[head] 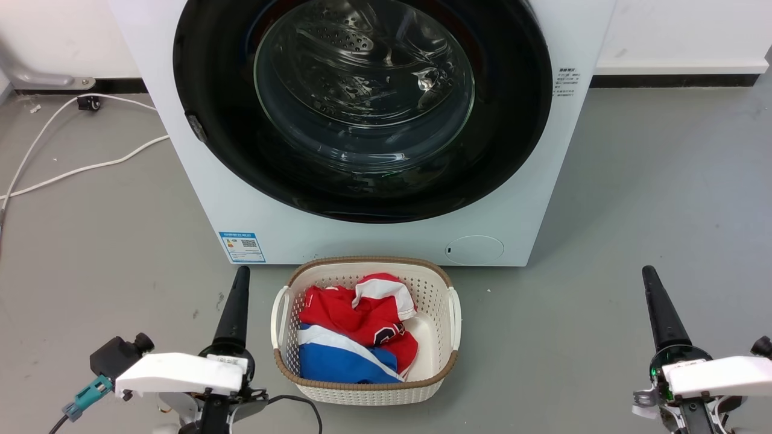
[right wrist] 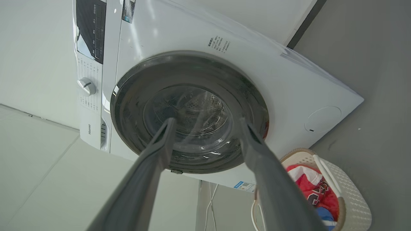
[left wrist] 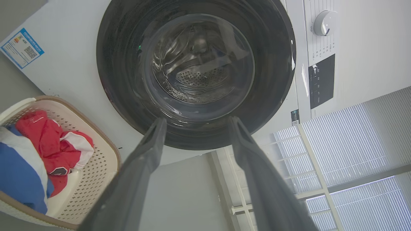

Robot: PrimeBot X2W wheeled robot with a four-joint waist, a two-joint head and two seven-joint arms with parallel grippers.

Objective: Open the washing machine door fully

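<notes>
Sitting shut, the washing machine door (head: 363, 102) nearly spans the machine (head: 181, 157); a basket (head: 447, 283) stands just below. Left gripper (left wrist: 196, 121) and right gripper (right wrist: 207, 121) flank the basket over floor (head: 633, 205); both spread, empty.

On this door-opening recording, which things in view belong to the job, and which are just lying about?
Job: washing machine door, shut; left gripper, open; right gripper, open.
Lying about: laundry basket; clothes in it; white cable on the floor.
</notes>
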